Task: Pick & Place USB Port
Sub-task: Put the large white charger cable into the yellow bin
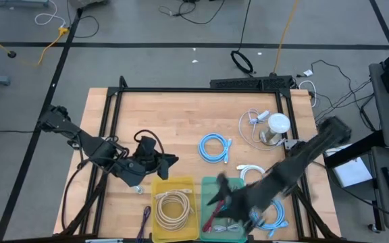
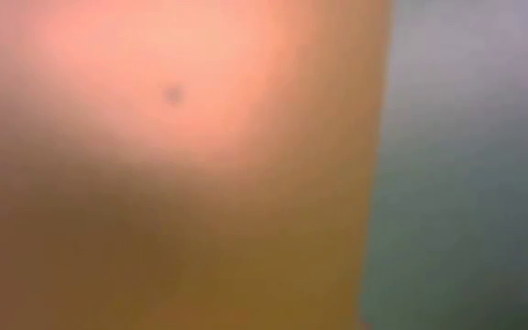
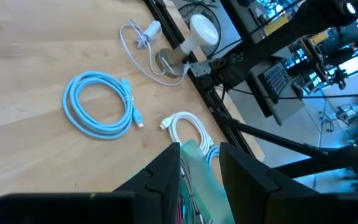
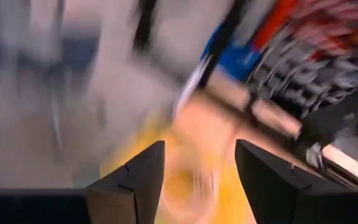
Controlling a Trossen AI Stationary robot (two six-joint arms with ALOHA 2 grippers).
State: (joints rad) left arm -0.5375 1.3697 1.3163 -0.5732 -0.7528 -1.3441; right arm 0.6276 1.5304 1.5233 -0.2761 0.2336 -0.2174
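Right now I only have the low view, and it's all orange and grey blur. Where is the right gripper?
Observer: From above, the right gripper is over the green bin.
Operator: Is it holding anything?
Observer: Its wrist view shows the fingers apart, and I see nothing between them.
Operator: And the left one?
Observer: The left gripper is by the far rim of the yellow bin, which holds a coiled beige cable.
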